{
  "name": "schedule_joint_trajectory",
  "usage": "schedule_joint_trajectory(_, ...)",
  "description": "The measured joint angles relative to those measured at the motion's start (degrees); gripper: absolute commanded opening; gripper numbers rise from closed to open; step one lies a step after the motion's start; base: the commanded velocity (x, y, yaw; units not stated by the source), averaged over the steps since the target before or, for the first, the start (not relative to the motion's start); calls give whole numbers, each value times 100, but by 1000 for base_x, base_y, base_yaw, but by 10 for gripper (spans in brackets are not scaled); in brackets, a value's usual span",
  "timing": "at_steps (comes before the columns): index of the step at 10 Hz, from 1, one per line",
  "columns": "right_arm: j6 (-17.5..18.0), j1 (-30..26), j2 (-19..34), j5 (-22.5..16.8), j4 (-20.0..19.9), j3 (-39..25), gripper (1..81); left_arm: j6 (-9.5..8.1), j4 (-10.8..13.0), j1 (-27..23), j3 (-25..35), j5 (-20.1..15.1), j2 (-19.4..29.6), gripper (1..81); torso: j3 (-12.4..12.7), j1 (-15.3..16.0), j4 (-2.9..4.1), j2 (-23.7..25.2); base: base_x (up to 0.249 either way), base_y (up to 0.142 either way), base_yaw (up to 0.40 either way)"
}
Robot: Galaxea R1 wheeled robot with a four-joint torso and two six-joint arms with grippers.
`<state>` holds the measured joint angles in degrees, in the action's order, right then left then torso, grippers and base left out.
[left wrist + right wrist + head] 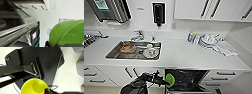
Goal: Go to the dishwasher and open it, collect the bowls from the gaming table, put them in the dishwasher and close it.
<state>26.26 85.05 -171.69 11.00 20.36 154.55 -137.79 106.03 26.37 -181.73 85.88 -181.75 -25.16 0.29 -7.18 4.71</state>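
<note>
The dishwasher (pixel 187 76) stands open under the counter, its dark racked inside showing. My left gripper (pixel 166 81) is shut on a lime-green bowl (pixel 170 80) and holds it on edge at the left side of that opening. In the left wrist view this bowl (pixel 67 32) shows large, with a dark fingertip (pixel 47 44) at its rim. In the right wrist view my right gripper (pixel 47 91) is shut on a second bowl (pixel 34 86), seen from its hollow side against the robot's dark body. The gaming table is out of view.
Above the dishwasher runs a white counter (pixel 184 53) with a steel sink (pixel 114 53) holding dishes, a tap (pixel 137 35) and stacked plates (pixel 207 40) at the right. White drawers (pixel 224 76) flank the opening. Wall cabinets (pixel 209 8) hang above.
</note>
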Motion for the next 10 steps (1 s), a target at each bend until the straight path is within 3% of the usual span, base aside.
schedule_joint_trajectory(2,-2,33,11,55,0,-4,10,-28,931,-162,-24,-645,-1,10,0,0,0,0,0,0,0)
schedule_joint_trajectory(4,-2,52,83,105,-2,-6,10,-177,1775,-226,-22,-1526,-12,10,0,2,0,-2,0,0,0)
schedule_joint_trajectory(6,-2,50,85,112,-5,-9,10,-367,2411,-286,-20,-2081,-17,10,-2,2,0,-2,0,0,0)
schedule_joint_trajectory(10,-2,44,80,113,-5,-56,10,-808,2773,-866,24,-2361,-20,10,-5,2,0,-2,0,0,0)
